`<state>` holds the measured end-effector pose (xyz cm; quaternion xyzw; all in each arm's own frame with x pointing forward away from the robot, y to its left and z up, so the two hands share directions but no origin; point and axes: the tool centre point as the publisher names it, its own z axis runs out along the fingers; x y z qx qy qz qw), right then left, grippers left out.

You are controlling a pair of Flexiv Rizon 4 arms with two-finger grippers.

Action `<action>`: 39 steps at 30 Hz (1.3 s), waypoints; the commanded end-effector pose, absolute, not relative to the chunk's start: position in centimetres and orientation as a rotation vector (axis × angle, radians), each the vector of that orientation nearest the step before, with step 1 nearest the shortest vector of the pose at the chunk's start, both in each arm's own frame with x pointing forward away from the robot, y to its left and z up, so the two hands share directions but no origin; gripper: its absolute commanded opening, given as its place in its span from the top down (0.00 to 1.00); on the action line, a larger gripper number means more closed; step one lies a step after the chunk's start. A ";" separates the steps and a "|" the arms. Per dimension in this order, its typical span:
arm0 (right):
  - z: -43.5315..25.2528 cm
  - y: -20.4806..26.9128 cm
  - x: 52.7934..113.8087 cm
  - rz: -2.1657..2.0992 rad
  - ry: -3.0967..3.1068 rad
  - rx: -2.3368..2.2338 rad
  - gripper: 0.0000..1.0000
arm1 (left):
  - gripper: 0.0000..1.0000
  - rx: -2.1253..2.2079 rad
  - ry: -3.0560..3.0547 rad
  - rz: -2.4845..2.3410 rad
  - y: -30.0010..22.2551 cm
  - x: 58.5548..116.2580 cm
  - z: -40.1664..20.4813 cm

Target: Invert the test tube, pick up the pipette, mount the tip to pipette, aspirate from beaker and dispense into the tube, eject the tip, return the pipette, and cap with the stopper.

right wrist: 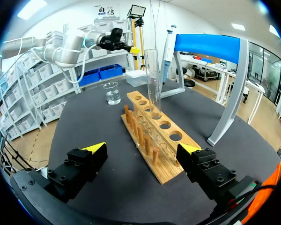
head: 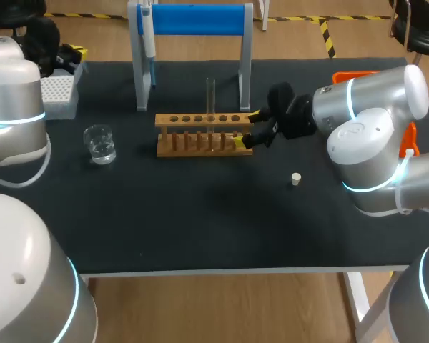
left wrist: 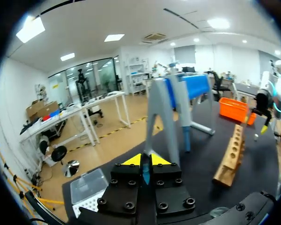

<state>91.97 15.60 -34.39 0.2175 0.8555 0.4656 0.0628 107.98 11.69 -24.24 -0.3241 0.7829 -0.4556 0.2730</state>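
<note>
A clear test tube (head: 210, 98) (right wrist: 153, 77) stands upright in the wooden rack (head: 193, 143) (right wrist: 152, 136) (left wrist: 231, 154), in the third hole from the rack's right end. My right gripper (head: 249, 128) (right wrist: 143, 148) is open, tilted down towards the table, its fingers either side of that end without touching it. The pipette (head: 149, 32) (right wrist: 167, 44) hangs on the blue-topped stand (head: 193, 20) (right wrist: 206, 47) (left wrist: 187, 86). A glass beaker (head: 100, 143) (right wrist: 112, 93) holds clear liquid. The small white stopper (head: 296, 179) lies on the mat. My left gripper (head: 73, 53) (left wrist: 143, 161) (right wrist: 129, 48) is shut on something small, above the tip box (head: 59, 93) (left wrist: 89, 190).
An orange bin (head: 357, 75) (left wrist: 233, 108) sits at the table's back right, behind my right arm. The black mat (head: 200, 214) in front of the rack is bare apart from the stopper. The stand's grey posts rise just behind the rack.
</note>
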 end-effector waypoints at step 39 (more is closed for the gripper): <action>-34.4 15.6 91.9 1.406 2.586 0.657 0.00 | 1.00 -0.367 2.621 -1.339 4.0 95.1 -18.5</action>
